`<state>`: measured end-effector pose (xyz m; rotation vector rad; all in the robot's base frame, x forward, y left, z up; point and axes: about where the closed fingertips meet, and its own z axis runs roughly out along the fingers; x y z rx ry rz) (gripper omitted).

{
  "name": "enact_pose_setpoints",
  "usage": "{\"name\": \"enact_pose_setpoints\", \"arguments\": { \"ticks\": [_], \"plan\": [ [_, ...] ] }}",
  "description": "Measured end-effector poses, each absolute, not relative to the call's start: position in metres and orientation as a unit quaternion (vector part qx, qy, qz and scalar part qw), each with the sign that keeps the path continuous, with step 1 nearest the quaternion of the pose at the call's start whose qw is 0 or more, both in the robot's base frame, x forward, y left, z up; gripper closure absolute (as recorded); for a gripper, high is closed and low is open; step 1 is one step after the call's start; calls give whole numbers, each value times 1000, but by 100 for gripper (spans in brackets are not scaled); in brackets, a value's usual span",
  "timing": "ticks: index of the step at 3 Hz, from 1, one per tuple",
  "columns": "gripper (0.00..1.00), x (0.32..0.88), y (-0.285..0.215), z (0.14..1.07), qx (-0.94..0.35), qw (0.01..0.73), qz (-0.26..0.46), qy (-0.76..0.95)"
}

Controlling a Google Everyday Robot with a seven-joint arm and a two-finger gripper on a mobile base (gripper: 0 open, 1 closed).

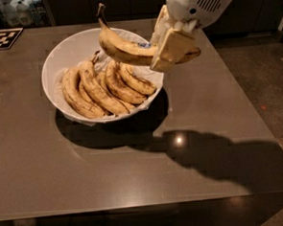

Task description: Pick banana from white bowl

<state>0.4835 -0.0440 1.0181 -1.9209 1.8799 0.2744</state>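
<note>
We note the grey table [136,182] nearest us. Beyond it sits the white bowl [50,75], with several spotted bananas [101,88] lying inside. Above the bowl's right rim, the gripper [166,47] is clamped on the banana [120,48], which hangs clear of the others, stem up and left. We judge the fruit light, soft and easily bruised. The hold sits toward its blunt end, so it may pivot; mid-body would be steadier. A patterned tag [2,38] lies far left.
</note>
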Motion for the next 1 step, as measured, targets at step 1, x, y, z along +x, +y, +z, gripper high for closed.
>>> {"name": "enact_pose_setpoints", "arguments": {
  "ticks": [1],
  "plan": [
    [100,482,-43,1021,-695,225,99,676]
  ]
}}
